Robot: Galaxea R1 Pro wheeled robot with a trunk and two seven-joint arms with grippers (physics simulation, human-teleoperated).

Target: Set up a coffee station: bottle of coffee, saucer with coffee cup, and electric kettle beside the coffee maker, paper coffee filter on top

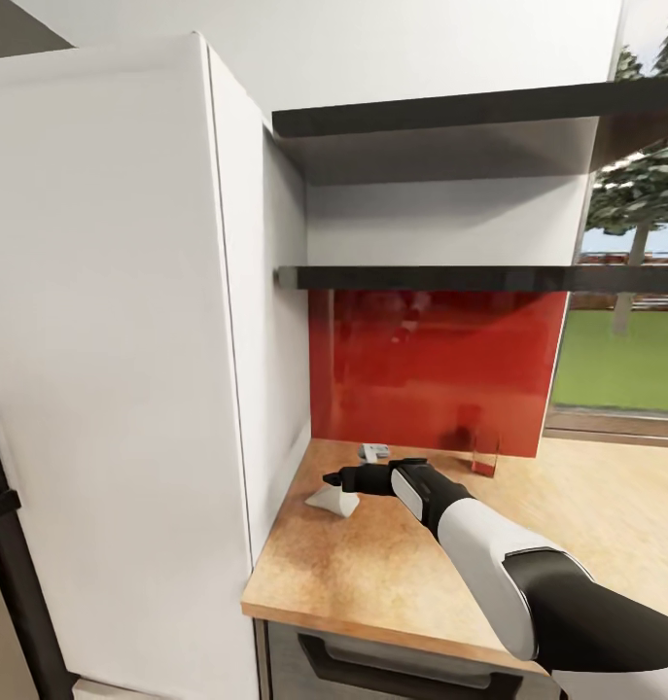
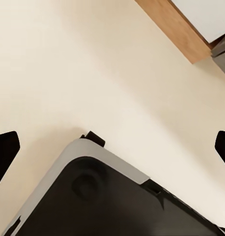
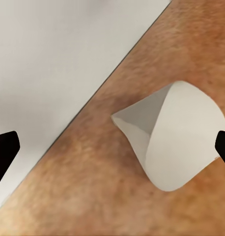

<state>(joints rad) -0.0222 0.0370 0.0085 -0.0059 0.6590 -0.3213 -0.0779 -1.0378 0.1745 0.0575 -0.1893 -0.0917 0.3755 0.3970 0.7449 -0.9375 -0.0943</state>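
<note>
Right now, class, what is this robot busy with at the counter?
The robot's right gripper is stretched out over the wooden countertop, hovering just above a white paper coffee filter that lies on its side near the tall white cabinet. Its fingers are spread wide on either side of the filter, not yet closed on it. A red-tinted container stands further back against the red backsplash.

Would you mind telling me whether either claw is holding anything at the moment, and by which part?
Nothing is held. The right claw is open just above the paper coffee filter lying on the countertop; the left claw is open too.
</note>
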